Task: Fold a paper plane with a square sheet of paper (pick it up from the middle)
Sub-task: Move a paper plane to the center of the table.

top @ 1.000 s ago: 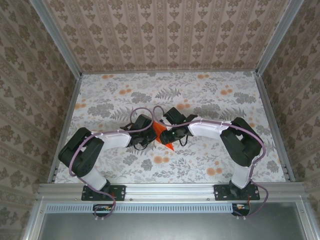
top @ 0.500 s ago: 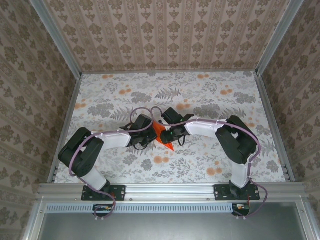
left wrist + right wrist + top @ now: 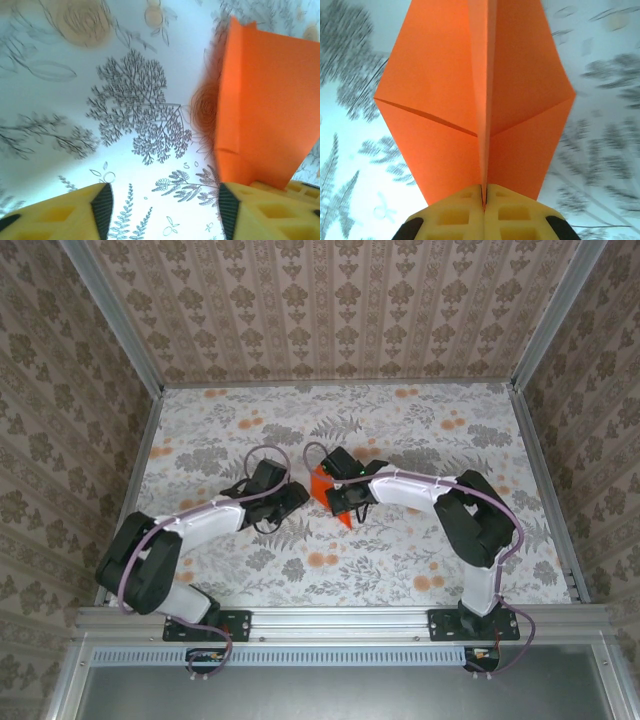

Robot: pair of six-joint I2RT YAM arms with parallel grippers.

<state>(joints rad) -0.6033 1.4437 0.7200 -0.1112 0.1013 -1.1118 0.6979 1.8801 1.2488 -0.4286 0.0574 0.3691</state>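
Note:
The bright orange square sheet of paper (image 3: 470,90) is folded into a pointed paper plane with a raised centre crease and two wings spread to the sides. My right gripper (image 3: 483,196) is shut on that crease from behind. From above, the plane (image 3: 320,483) sits at mid-table by the right gripper (image 3: 338,496). My left gripper (image 3: 297,496) lies just left of it. In the left wrist view this gripper (image 3: 162,212) is open with only tablecloth between its yellow fingers (image 3: 65,212). The orange plane (image 3: 265,110) stands just beyond the right-hand finger.
The floral tablecloth (image 3: 430,440) covers the whole table. Patterned walls (image 3: 340,310) with metal corner posts close in the back and both sides. An aluminium rail (image 3: 340,622) runs along the near edge by the arm bases.
The left gripper has opened, let go of the paper and drawn back to the left. The right gripper has shut on the centre crease, with the paper shifted slightly away.

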